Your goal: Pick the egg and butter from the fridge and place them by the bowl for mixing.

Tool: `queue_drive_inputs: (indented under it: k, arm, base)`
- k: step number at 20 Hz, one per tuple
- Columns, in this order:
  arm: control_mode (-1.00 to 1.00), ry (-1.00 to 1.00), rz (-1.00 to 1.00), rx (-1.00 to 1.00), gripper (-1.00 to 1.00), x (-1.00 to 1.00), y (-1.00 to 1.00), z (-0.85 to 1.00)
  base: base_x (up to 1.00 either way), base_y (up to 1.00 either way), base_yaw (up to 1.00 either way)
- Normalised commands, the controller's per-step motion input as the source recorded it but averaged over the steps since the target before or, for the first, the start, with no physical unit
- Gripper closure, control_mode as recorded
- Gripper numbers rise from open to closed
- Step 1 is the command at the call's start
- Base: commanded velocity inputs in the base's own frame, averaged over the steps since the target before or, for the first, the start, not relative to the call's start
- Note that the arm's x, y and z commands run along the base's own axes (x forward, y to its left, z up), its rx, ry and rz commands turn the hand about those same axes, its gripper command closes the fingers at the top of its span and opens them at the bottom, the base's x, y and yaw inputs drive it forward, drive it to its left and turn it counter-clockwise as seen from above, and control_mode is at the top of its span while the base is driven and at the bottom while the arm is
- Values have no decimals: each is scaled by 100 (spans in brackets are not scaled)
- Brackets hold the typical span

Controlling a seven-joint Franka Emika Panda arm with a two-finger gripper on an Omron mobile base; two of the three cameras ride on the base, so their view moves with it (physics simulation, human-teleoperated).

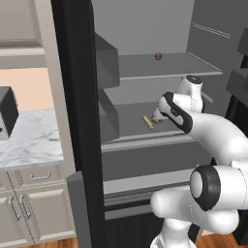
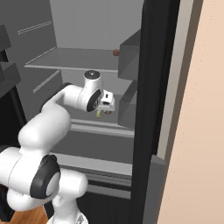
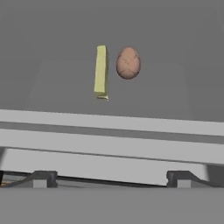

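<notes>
Reaching into the tall black-fronted fridge (image 1: 77, 97), the white arm hides the two-finger gripper in the left base view; the thin yellow-olive butter stick (image 1: 147, 122) lies on the smooth grey middle shelf (image 1: 126, 121), beside the small mottled brown egg (image 1: 155, 118). From the right, the gripper (image 2: 106, 106) hovers over that shelf. Hand view: jaws spread wide, empty. Egg (image 3: 128, 62) looks light, brittle, slippery; clasp its widest girth gently. Butter (image 3: 100, 71) seems soft; pinch its long sides.

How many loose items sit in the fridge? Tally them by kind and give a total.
Brown eggs: 2, one on the upper shelf, one on the middle shelf.
Butter: 1, beside the middle-shelf egg.
Total: 3
</notes>
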Motion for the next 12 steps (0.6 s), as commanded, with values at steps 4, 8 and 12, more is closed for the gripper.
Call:
queue_drive_inputs:
  k: [4, 8, 12]
  arm:
    - [-100, 0, 0, 0, -100, 45, -2, -16]
    - [-100, 0, 0, 0, -100, 58, 0, -25]
    - [-100, 0, 0, 0, -100, 56, 0, -28]
  base:
    - [0, 0, 0]
    - [0, 0, 0]
    - [0, 0, 0]
